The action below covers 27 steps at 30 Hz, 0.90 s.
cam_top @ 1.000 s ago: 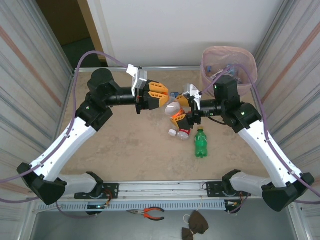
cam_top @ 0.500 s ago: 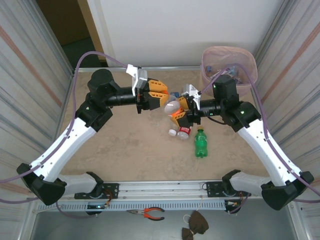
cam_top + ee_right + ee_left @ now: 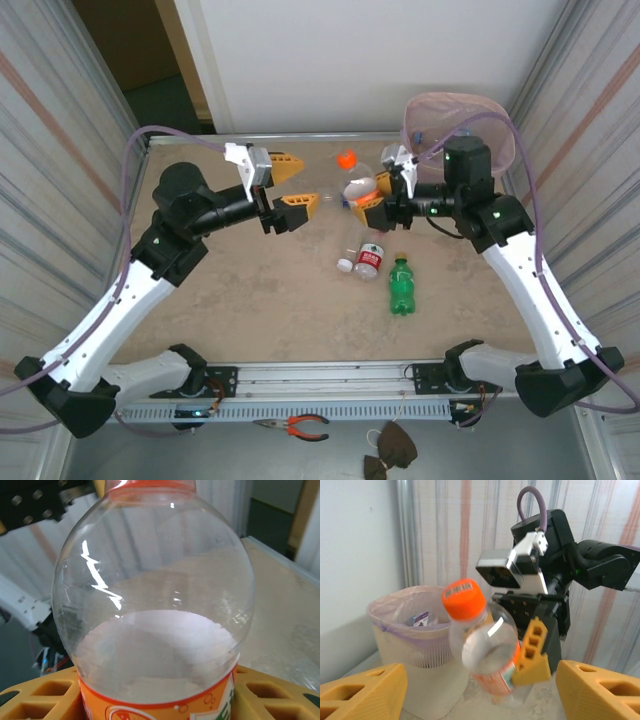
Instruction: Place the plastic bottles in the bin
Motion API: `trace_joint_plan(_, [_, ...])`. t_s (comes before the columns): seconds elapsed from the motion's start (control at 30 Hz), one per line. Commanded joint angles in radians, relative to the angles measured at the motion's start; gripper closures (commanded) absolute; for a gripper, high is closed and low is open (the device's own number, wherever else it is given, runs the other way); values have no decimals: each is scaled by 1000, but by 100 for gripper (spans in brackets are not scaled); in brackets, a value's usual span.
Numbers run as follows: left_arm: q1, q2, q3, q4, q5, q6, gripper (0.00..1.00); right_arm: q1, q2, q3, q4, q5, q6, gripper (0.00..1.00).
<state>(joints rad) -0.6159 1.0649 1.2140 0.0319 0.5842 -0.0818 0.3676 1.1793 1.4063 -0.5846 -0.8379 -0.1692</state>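
My right gripper [image 3: 376, 196] is shut on a clear bottle [image 3: 358, 187] with an orange cap [image 3: 347, 158] and orange label, held in the air just left of the pale pink bin [image 3: 459, 126]. In the right wrist view the bottle [image 3: 155, 605] sits between my yellow fingers [image 3: 40, 700]. My left gripper [image 3: 289, 184] stands open and holds nothing, a short way left of the bottle. Its wrist view shows the bottle [image 3: 482, 645], the bin [image 3: 415, 645] and the right gripper's finger [image 3: 532, 652]. A red-labelled clear bottle [image 3: 368, 258] and a green bottle [image 3: 401, 285] lie on the table.
Bottles lie inside the bin [image 3: 422, 618]. Corrugated walls close in the table on both sides, with a white wall at the back. Red-handled pliers [image 3: 298, 428] and a brown object [image 3: 392, 448] lie below the table's front rail [image 3: 320, 375].
The left arm has drawn back to the left, away from the bottle, with its jaws open. The right gripper has carried the orange-capped bottle up and toward the bin.
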Motion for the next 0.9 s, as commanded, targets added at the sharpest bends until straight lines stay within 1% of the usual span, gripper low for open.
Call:
trace_joint_plan(0.0, [6, -25, -23, 22, -53, 8, 22, -58, 24, 69, 34, 51, 100, 45])
trace_joint_plan(0.1, [6, -25, -32, 13, -60, -1, 22, -127, 54, 120, 48, 101, 166, 46])
trace_joint_plan(0.3, [6, -30, -55, 23, -67, -19, 22, -271, 116, 209, 71, 297, 291, 45])
trace_joint_plan(0.43, [6, -33, -63, 22, -69, -27, 22, -380, 178, 260, 76, 358, 362, 46])
trace_joint_plan(0.6, [6, -35, -73, 23, -73, -38, 23, -452, 273, 333, 21, 492, 341, 49])
trace_joint_plan(0.73, [6, -36, -86, 29, -74, -45, 23, -479, 362, 413, -74, 609, 299, 49])
trace_joint_plan(0.8, [6, -34, -92, 33, -77, -48, 23, -481, 405, 445, -110, 637, 273, 49])
trace_joint_plan(0.87, [7, -30, -94, 35, -77, -50, 23, -485, 446, 460, -135, 631, 267, 49])
